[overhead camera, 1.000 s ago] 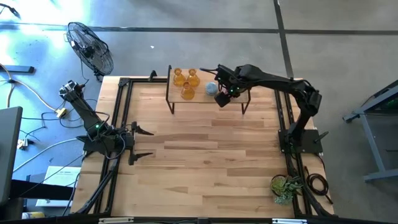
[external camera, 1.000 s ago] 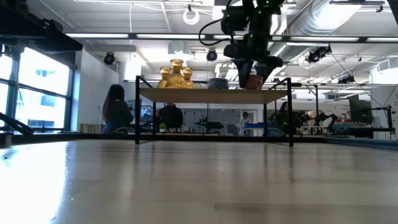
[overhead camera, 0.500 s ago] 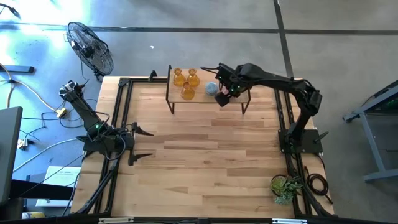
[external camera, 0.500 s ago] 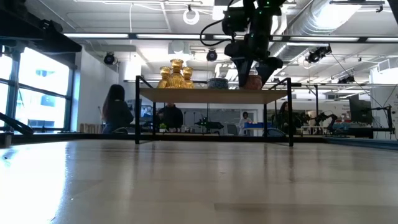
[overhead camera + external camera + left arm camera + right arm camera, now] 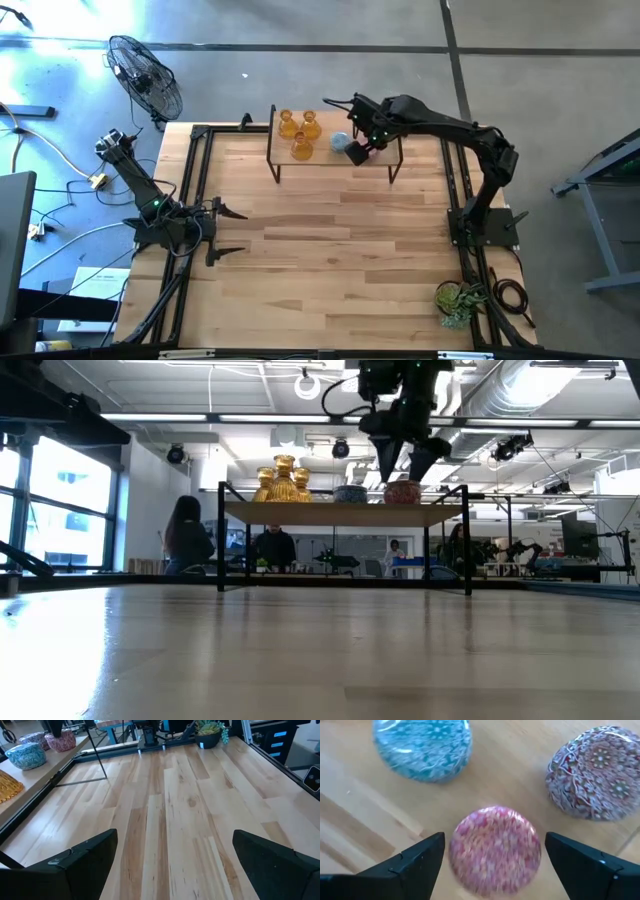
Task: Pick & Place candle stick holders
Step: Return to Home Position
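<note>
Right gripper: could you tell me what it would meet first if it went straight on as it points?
Most likely the pink patterned round candle holder on the raised wooden shelf, centred between the open jaws of the right gripper.

Right wrist view: nearer pink holder (image 5: 495,851) blurred; blue holder (image 5: 422,747) cut off by edge | left wrist view: amber holder (image 5: 7,786) cut off by edge

The right claw (image 5: 403,466) hangs spread just above the pink holder (image 5: 403,491), beside the blue holder (image 5: 350,493), toward the right end of the shelf (image 5: 290,512).
</note>
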Robot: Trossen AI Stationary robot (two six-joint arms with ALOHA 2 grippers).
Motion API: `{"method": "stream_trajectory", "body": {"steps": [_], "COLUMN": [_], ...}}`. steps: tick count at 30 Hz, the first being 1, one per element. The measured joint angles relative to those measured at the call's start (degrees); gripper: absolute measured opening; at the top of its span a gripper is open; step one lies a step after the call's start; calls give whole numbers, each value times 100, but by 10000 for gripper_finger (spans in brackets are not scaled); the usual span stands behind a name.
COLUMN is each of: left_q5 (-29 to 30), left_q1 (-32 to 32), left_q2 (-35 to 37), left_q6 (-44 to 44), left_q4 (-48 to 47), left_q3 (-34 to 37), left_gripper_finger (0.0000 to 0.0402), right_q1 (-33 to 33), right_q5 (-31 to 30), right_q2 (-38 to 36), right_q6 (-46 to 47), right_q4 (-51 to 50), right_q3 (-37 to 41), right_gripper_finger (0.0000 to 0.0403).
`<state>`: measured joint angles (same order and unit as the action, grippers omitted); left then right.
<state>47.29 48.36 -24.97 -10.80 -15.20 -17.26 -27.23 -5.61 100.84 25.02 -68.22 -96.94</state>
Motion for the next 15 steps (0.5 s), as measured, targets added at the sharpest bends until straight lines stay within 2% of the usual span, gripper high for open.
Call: {"method": "stream_trajectory", "body": {"steps": [6, 9, 11, 13, 15], "left_q5": [-17, 271, 553, 804, 717], "left_q1": [0, 0, 0, 0, 0], "left_q2": [-2, 0, 0, 0, 0], "left_q6": [-14, -2, 1, 26, -108], "left_q4": [-6, -138, -358, -598, -749], "left_q3": [0, 0, 0, 0, 0], "left_gripper_finger": [388, 388, 388, 388, 388], "right_q1": [203, 407, 588, 895, 1303], "right_q5": [-69, -313, -681, -1344, -2031], "right_q2": [-40, -154, -250, -407, -644], "right_q6": [-171, -223, -399, -450, -477], "right_q4": [-822, -1129, -1364, -1611, -1839], "right_q3": [-704, -1078, -1354, -1547, -1597], "right_gripper_finger": [341, 341, 341, 340, 338]}}
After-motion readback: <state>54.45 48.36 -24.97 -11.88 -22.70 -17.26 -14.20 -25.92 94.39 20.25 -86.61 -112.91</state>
